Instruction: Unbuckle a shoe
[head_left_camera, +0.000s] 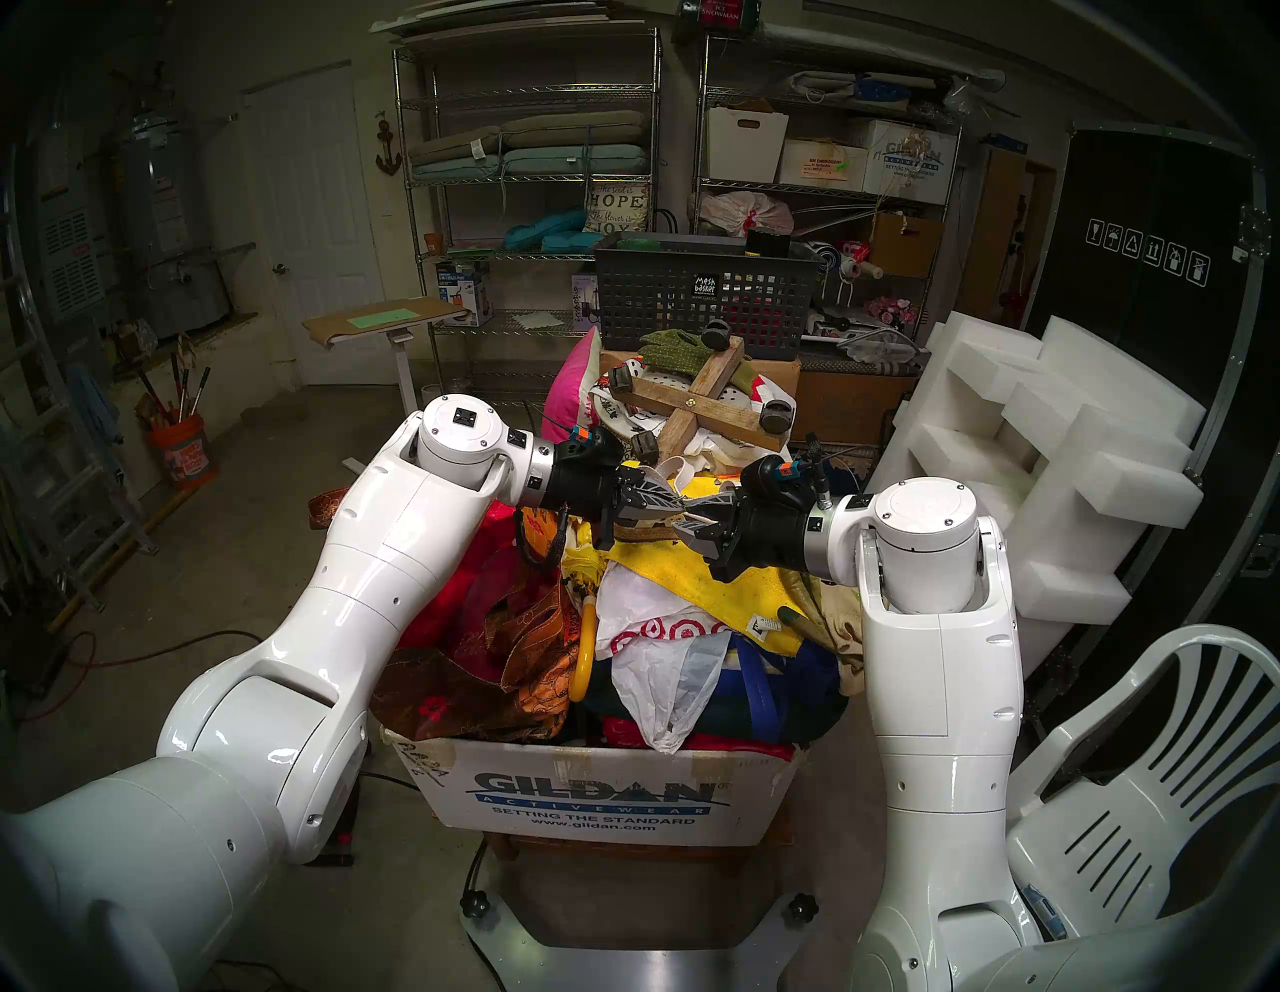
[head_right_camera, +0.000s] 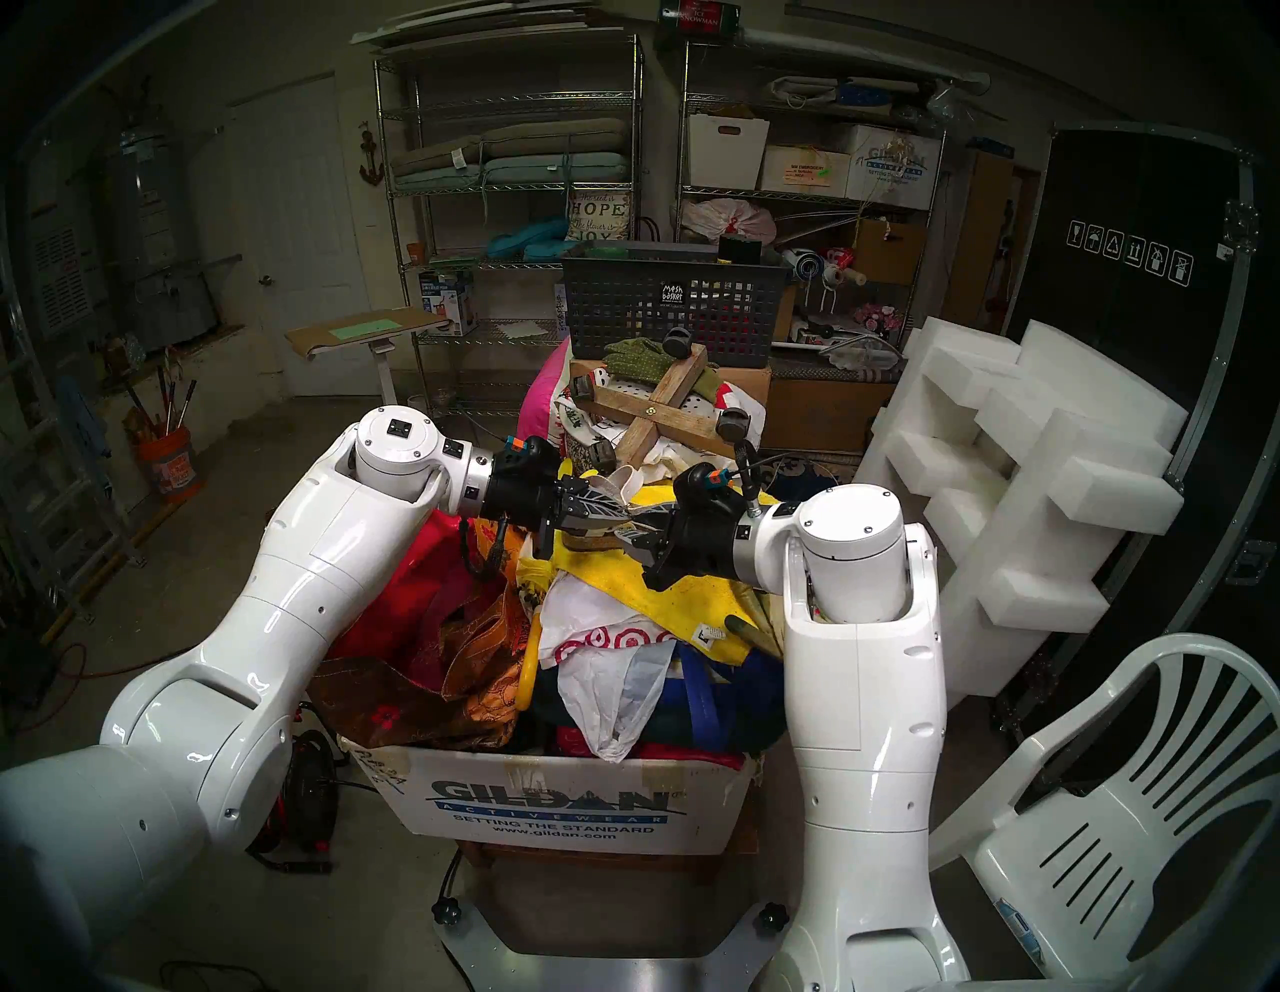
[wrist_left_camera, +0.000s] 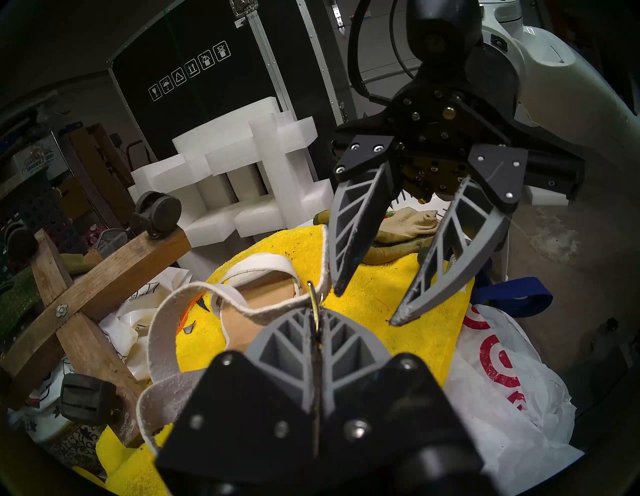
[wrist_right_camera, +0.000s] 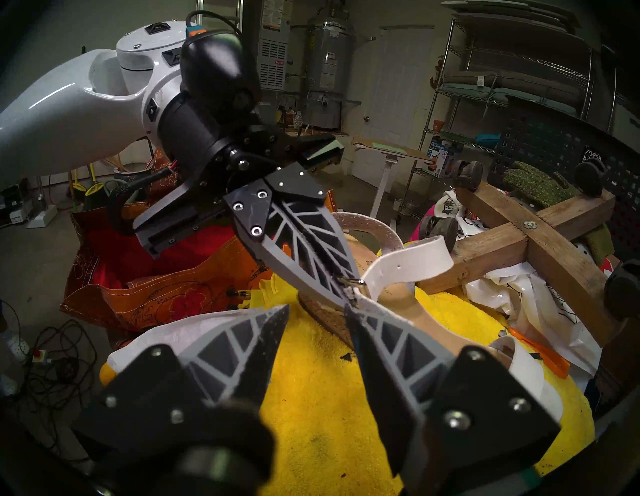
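Observation:
The shoe is a cream-white strappy sandal with a tan footbed. It lies on a yellow towel on top of the pile, and its straps also show in the head views. My left gripper is shut on the small metal buckle of the ankle strap. My right gripper faces it tip to tip and stands open. One of its fingertips rests just beside the strap by the buckle, with towel and the edge of the shoe's sole showing between the fingers. In the head view the two grippers meet above the pile.
A wooden cross with caster wheels and a green glove lie just behind the shoe. The pile of bags fills a Gildan box. A dark mesh basket stands at the back, with foam blocks and a white chair on the right.

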